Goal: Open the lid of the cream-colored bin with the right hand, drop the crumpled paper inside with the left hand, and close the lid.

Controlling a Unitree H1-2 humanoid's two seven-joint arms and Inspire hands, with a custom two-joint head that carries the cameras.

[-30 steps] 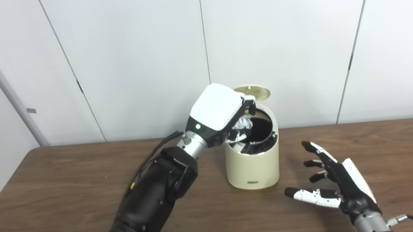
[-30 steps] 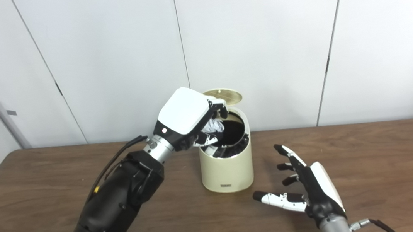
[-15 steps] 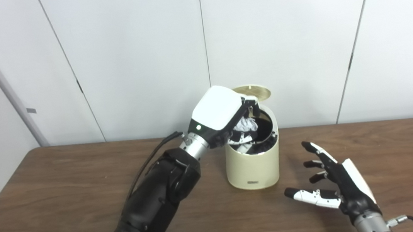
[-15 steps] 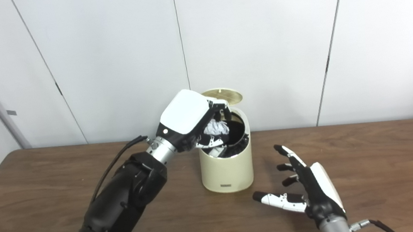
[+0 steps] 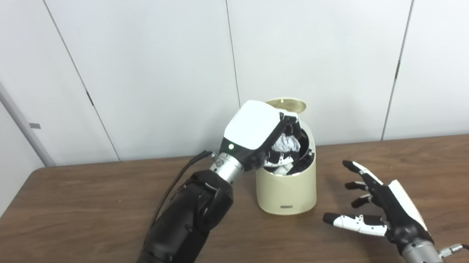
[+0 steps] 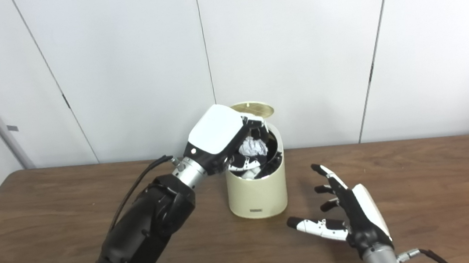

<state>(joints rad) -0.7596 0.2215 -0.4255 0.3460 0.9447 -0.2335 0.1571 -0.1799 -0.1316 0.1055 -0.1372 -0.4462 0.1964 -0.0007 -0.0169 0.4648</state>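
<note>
Paper going in, lid standing open

Left eye: the left hand (image 5: 257,135) is gripping the crumpled paper (image 5: 285,145) right over the cream bin (image 5: 287,187), so it falls inside. Right eye: the lid (image 6: 255,109) is tipping back (upright behind), while the right hand (image 6: 350,219) is hovering empty, fingers spread, above the counter (image 6: 445,195).

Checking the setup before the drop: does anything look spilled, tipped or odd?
Nothing stands out. The bin stands upright, lid open, left robot hand holding the crumpled paper over its mouth.
</note>
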